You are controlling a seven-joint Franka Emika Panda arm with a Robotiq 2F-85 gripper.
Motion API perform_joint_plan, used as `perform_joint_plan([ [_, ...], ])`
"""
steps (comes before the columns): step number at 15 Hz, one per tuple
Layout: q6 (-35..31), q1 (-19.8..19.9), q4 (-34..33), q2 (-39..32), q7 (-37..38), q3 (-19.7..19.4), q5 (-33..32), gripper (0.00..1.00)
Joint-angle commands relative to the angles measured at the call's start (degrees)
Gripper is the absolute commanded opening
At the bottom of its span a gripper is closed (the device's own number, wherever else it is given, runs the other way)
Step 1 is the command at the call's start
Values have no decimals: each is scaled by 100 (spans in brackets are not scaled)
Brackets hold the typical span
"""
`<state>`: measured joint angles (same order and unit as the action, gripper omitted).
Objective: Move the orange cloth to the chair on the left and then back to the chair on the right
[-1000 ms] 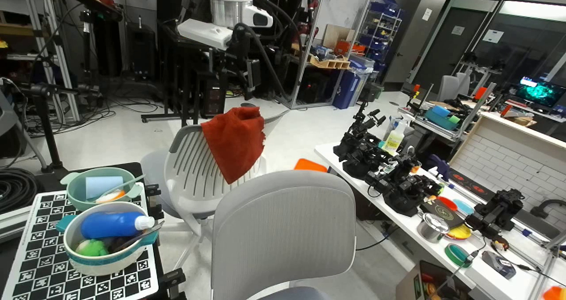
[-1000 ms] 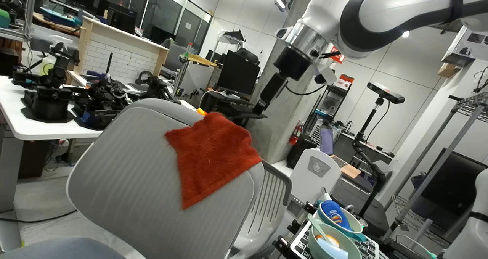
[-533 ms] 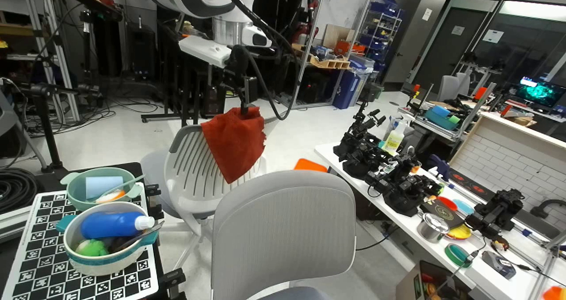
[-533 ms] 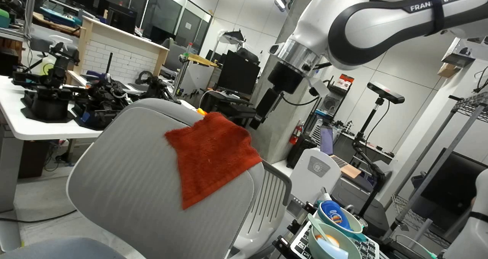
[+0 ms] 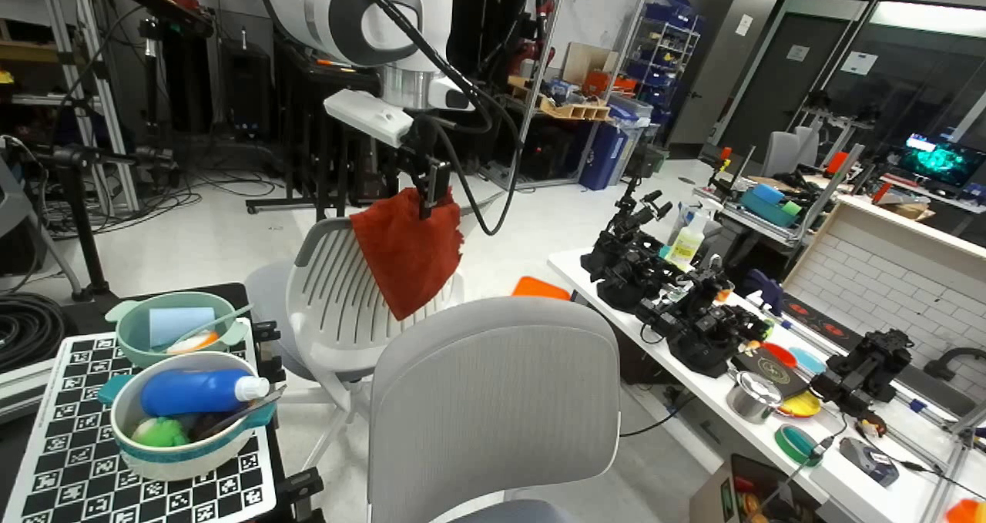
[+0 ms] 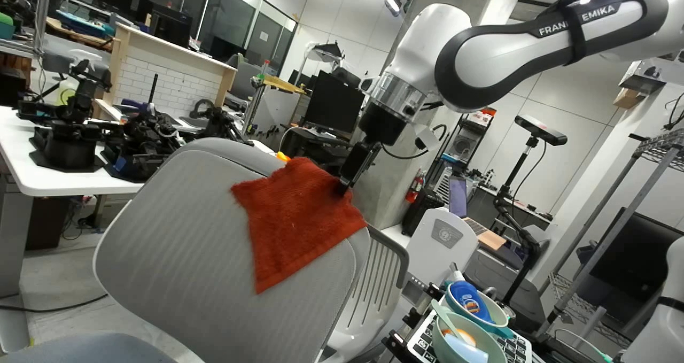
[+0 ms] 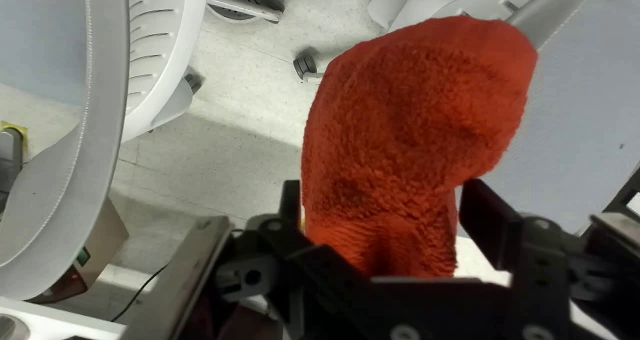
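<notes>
Probably at the grasping of the cloth (image 5: 404, 273), draped over the top of a chair (image 5: 339, 315) and unpinched between the spread sides of the gripper (image 7: 383, 198); short of any lift, and impossible to say for which leg. Next, likely: close, raise clear, carry to the other chair (image 5: 497, 400).

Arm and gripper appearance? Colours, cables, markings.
White, rounded arm with black trim; white lettering, FRAN and EMIKA, on either side of a black strap. Silver collar near the wrist. Black two-finger gripper with jointed linkages. Black cables along the arm; white slab-shaped housing by the wrist.
</notes>
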<state>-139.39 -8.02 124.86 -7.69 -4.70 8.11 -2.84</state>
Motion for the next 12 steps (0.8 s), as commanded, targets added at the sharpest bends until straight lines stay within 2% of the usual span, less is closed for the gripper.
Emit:
perform_joint_plan([
  [1, 12, -79, -223, -160, 122, 34, -83, 51],
  [7, 93, -166, -378, -144, 180, 46, -93, 5],
  [9, 119, -144, -435, -135, 160, 30, -67, 0],
  [12, 169, -92, -542, -92, 112, 1, -36, 1],
])
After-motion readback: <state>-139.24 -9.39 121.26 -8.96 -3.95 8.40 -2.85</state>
